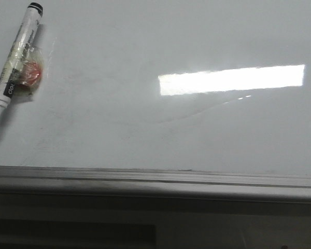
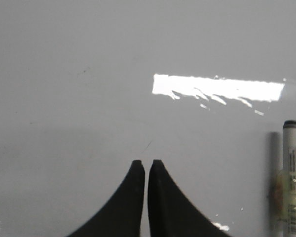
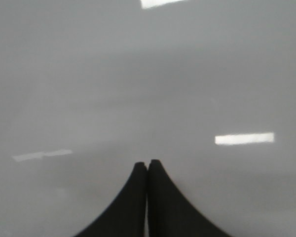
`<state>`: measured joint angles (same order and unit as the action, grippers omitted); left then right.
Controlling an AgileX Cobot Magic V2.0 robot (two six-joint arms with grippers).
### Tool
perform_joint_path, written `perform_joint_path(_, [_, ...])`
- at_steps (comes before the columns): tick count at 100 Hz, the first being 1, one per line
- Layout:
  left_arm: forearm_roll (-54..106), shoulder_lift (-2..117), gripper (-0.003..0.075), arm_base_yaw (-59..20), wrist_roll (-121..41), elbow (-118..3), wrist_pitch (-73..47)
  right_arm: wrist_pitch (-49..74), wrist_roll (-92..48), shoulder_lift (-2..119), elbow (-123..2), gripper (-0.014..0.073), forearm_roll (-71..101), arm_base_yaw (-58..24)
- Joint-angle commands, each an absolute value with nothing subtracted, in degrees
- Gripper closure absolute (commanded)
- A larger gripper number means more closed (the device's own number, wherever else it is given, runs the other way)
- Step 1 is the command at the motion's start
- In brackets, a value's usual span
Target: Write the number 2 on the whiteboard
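Observation:
The whiteboard (image 1: 145,129) is a glossy white-grey panel with a bright rectangular glare and a grey rail along its near edge. No black number 2 shows on it; only a faint grey curved smudge (image 1: 197,111). A black-capped white marker (image 1: 15,57) lies flat at the far left of the board, wrapped in tape with a red bit beside it. It also shows in the left wrist view (image 2: 291,182). My left gripper (image 2: 144,163) is shut and empty above the board, apart from the marker. My right gripper (image 3: 148,162) is shut and empty over bare board. Neither gripper shows in the front view.
The grey metal rail (image 1: 155,179) runs along the board's near edge, with a darker ledge below it. Small white specks (image 2: 219,227) lie on the board near my left fingers.

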<state>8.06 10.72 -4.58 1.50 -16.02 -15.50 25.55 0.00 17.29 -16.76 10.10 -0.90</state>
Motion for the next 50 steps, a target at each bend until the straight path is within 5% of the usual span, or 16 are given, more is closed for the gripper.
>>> perform_joint_path(1, [8.9,12.5,0.066,-4.8,-0.3,-18.1,-12.7,24.4,0.0,18.6,-19.0,0.0643,11.3,-0.5])
perform_joint_path(15, [11.1,12.7,0.0313,-5.6,-0.3,-18.0,-12.1,24.0,0.0,18.6,-19.0,0.0643,11.4,-0.5])
perform_joint_path(21, [11.7,12.7,0.0224,-5.6,-0.3,-17.0,-9.7,24.0,0.0,18.6,-19.0,0.0643,11.4,-0.5])
perform_joint_path(50, [13.3,12.9,0.0209,-8.3,-3.0,-16.6,-5.3,20.8,0.0,18.6,-18.0,0.0643,11.2,-2.9])
